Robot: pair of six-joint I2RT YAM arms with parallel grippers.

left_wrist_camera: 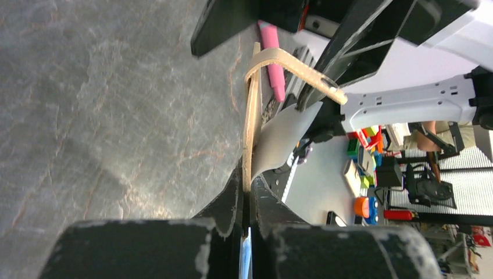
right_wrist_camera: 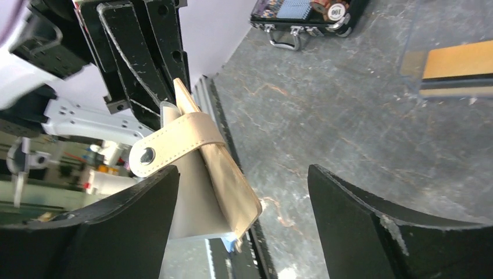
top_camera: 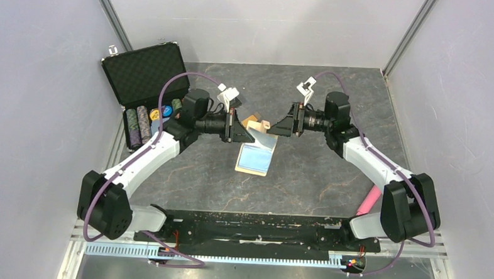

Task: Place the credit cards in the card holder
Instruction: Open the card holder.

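The tan card holder (top_camera: 256, 157) hangs open above the table, blue lining facing up. My left gripper (top_camera: 241, 132) is shut on its upper flap; the left wrist view shows the tan edge (left_wrist_camera: 252, 133) pinched between the closed jaws (left_wrist_camera: 249, 189). My right gripper (top_camera: 275, 128) is open and empty, its jaws on either side of the holder (right_wrist_camera: 224, 174) and its snap tab (right_wrist_camera: 174, 142) without touching them. A gold-orange card (right_wrist_camera: 459, 60) lies on the table behind the holder, under a clear sleeve; it also shows in the top view (top_camera: 250, 119). I cannot make out the black card.
An open black foam-lined case (top_camera: 147, 72) with stacks of poker chips (top_camera: 146, 121) stands at the back left. A pink object (top_camera: 369, 200) lies by the right arm's base. Grey walls close in both sides.
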